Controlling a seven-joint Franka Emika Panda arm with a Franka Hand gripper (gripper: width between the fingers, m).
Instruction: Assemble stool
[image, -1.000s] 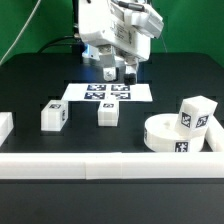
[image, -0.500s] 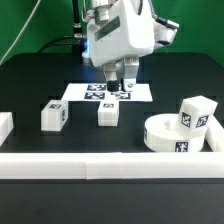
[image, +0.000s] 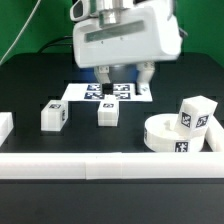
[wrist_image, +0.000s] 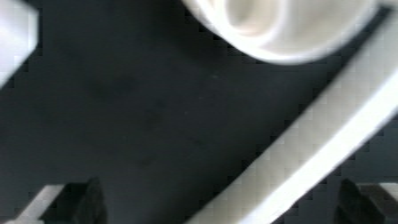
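Arm: the Panda arm's white wrist housing (image: 125, 40) hangs over the far middle of the black desk (image: 30, 90), above the marker board (image: 78, 92).
Jaws: spread wide and empty, pointing down at the board. In the wrist view the fingertips (wrist_image: 68, 205) frame dark desk and part of a white rail.
Seat: the round stool seat (image: 172, 136) lies flat at the exterior view's right, just behind the front rail. Its axis is upright and a tag on its side wall faces the camera. The wrist view catches part of its rim (wrist_image: 276, 25).
Left leg: a short white block (image: 54, 115) lies alone at the exterior view's left, tags on its top and right side.
Middle leg: a second block (image: 107, 113) lies just in front of the marker board, tag side up.
Right leg: the third block (image: 196, 113) sits tilted at the seat's far edge. Whether it rests on the seat or behind it cannot be told.
Front rail: a long white border rail (image: 100, 165) runs across the desk's near side.
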